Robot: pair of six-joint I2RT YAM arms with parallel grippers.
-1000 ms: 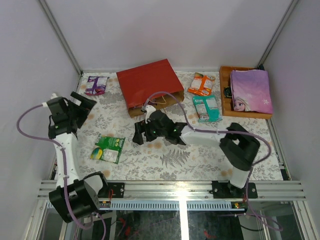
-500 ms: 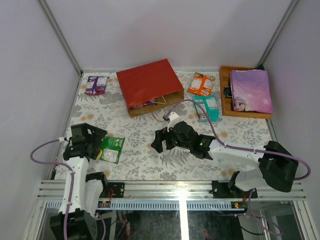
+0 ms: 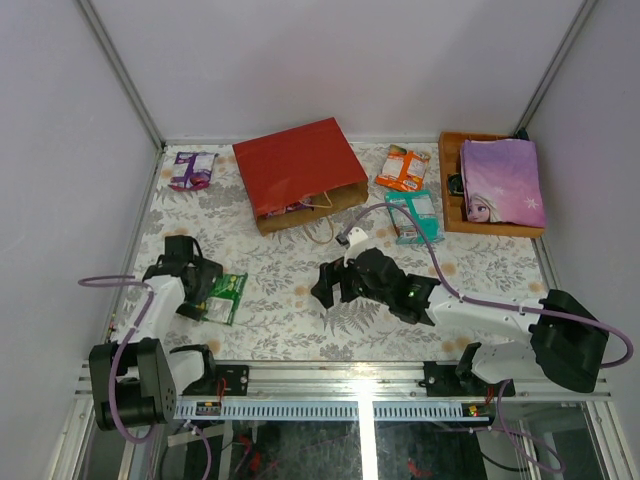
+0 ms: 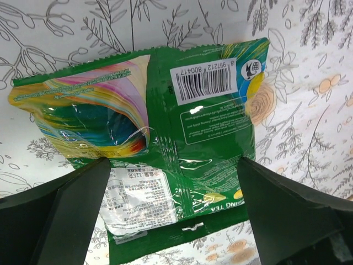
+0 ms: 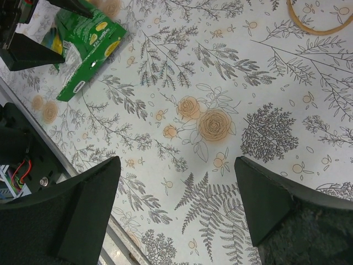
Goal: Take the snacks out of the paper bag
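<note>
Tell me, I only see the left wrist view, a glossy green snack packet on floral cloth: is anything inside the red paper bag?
Observer: From above, the red paper carrier bag lies flat at the far side; something colourful shows in its mouth, too small to identify.
Operator: Where's the right hand?
Observer: The right hand hangs open over the floral cloth mid-table, holding nothing.
Operator: Which other packets are out?
Observer: A glossy purple packet far left; a glossy orange packet and a glossy teal packet right of the bag.

Green packet (image 4: 209,154) barcode (image 4: 204,83): 997212 800417; "TEA".
</note>
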